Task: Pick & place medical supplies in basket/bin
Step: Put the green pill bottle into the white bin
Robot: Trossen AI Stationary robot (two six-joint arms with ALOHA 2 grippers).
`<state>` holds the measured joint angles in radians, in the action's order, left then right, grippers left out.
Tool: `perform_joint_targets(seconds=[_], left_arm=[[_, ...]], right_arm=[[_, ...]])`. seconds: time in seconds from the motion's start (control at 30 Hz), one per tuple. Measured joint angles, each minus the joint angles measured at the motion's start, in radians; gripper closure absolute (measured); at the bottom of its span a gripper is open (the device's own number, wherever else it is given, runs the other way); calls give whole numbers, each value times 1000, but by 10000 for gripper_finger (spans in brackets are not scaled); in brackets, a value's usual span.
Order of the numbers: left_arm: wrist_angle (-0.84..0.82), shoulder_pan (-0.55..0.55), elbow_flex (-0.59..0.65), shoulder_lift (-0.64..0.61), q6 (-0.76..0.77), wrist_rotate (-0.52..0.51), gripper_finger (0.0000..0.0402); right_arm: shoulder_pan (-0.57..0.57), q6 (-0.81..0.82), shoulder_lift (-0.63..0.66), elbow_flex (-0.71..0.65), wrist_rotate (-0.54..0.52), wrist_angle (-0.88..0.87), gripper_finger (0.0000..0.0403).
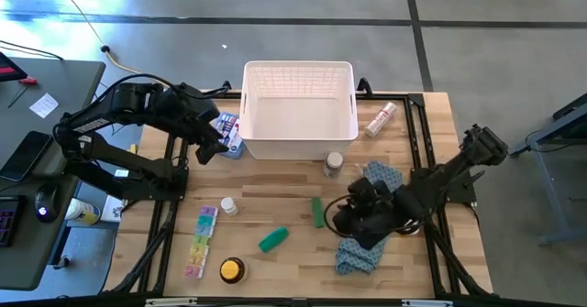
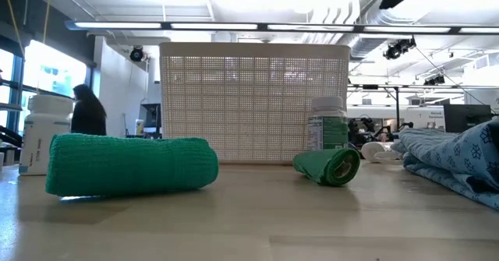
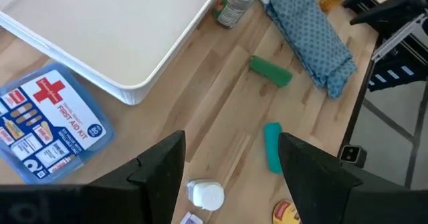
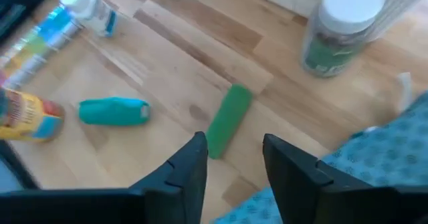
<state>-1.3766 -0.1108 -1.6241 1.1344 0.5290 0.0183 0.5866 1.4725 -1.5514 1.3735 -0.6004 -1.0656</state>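
Note:
The white lattice basket (image 1: 298, 110) stands at the table's far middle. My left gripper (image 1: 215, 144) hovers open beside its left near corner, over the blue-white red-cross pack (image 3: 43, 120), which lies flat against the basket's left wall. My right gripper (image 4: 234, 160) hovers open just right of the dark green tube (image 4: 227, 120), which lies flat on the table (image 1: 316, 211). Also lying on the table are the teal roll (image 1: 273, 239), the rainbow pill organiser (image 1: 200, 241), the yellow tin (image 1: 232, 270) and the pinkish tube (image 1: 381, 119). Three white-capped bottles (image 1: 333, 165) (image 1: 227, 206) stand upright.
A long blue patterned cloth (image 1: 367, 229) lies on the table under and beside my right arm. Black frame rails (image 1: 165, 224) run along the table's left and right sides. Bare wood shows in front of the basket (image 1: 275, 183). A desk with devices (image 1: 37, 151) stands left of the table.

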Motion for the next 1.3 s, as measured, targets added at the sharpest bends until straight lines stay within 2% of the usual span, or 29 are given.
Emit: perform_joint_targets(seconds=[0.27, 0.37, 0.5, 0.7, 0.83, 1.07, 1.3], left_arm=[[25, 0, 0, 11, 0, -9, 131], [25, 0, -1, 13, 0, -10, 131], [28, 0, 0, 17, 0, -10, 131], [44, 0, 0, 16, 9, -10, 131], [42, 0, 0, 15, 10, -10, 131], [41, 0, 0, 15, 30, -9, 131], [24, 0, 0, 15, 80, -7, 131]], right_arm=[[-97, -193, -3, -50, -126, -52, 290], [-146, -195, -3, -71, -126, -43, 282], [-185, -214, -3, -122, -127, 23, 242], [-226, -243, -3, -223, -152, 157, 138], [-261, -250, -3, -289, -170, 241, 85], [-324, -339, -3, -412, -175, 477, 46], [-359, -352, -3, -454, -139, 507, 36]])
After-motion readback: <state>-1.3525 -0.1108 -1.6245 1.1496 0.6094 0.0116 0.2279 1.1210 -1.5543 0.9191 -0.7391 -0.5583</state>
